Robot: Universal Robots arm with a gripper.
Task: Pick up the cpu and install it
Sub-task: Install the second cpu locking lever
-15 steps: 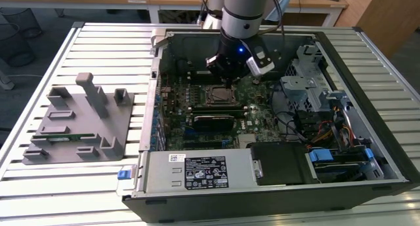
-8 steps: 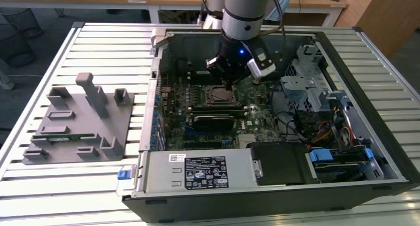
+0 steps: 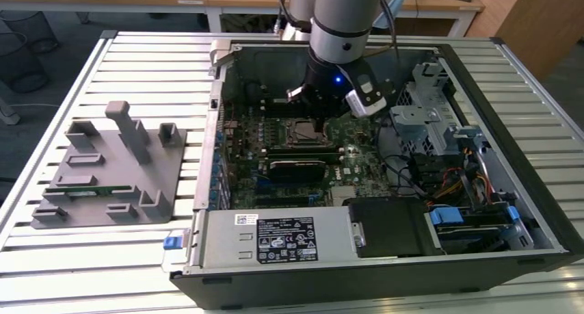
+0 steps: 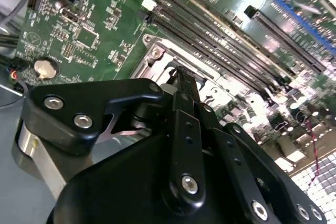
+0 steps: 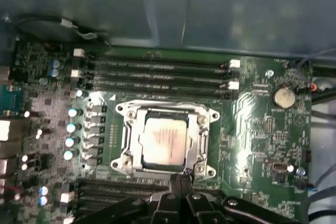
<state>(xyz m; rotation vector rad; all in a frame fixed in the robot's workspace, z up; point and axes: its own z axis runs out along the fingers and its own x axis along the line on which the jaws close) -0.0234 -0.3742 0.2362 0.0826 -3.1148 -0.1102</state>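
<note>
While the arm is hanging inside the open computer case [image 3: 511, 211], the claw [image 5: 181, 181] is standing with its fingertips drawn close together, holding nothing, just beside the edge of the socket [image 5: 205, 116]. The cpu [image 5: 164, 140] is lying flat inside that socket on the motherboard [image 5: 257, 129], its silver top plate facing up and the metal frame sitting around it. By that evidence the chip is judged already placed, though whether it is fully bedded cannot be told.

To do this step well, the chip should be lying level within the socket walls, no corner riding on the frame, and any contact from the claw should be coming straight down and lightly, since the socket beneath is judged delicate. The closed fingertips in the second wrist view [image 4: 181, 77] are pointing at the frame's edge, not at the plate.

As to containers: the case is lying open on the slatted counter [image 3: 137, 54], holding the motherboard, a grey power supply [image 3: 273, 235] and drive cages [image 3: 429, 115]. Beside it, on the exterior view's left, a grey fixture tray [image 3: 150, 143] is holding a narrow green memory stick [image 3: 91, 189].
</note>
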